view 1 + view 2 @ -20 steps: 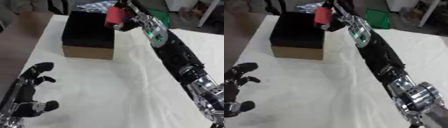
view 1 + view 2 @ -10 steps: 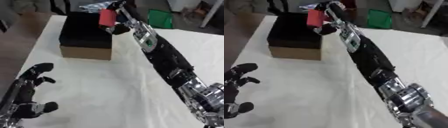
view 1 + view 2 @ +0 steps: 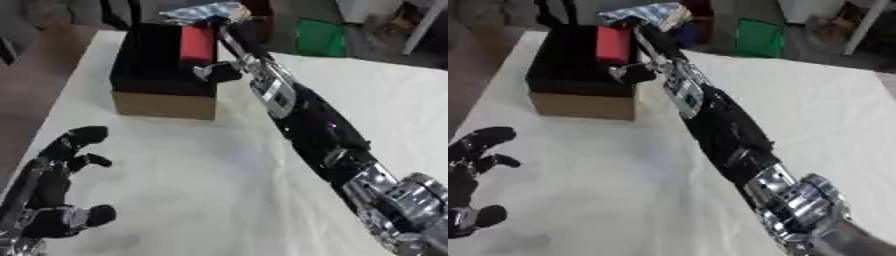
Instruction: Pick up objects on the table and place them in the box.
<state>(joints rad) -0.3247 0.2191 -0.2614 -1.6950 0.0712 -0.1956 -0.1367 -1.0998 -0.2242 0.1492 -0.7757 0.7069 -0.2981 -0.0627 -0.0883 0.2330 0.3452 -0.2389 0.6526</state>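
The right hand (image 3: pixel 226 55) has now let go of the red block (image 3: pixel 196 43) over the box's opening, fingers spread. Left hand (image 3: pixel 54 195) rests well short of the box, fingers relaxed.

Even bright light, soft overall blur, perhaps motion smear

A white cloth-covered tabletop (image 3: pixel 201 175) carries a box (image 3: pixel 164 75), black on top with a tan cardboard base, standing toward eleven o'clock near the far left edge.
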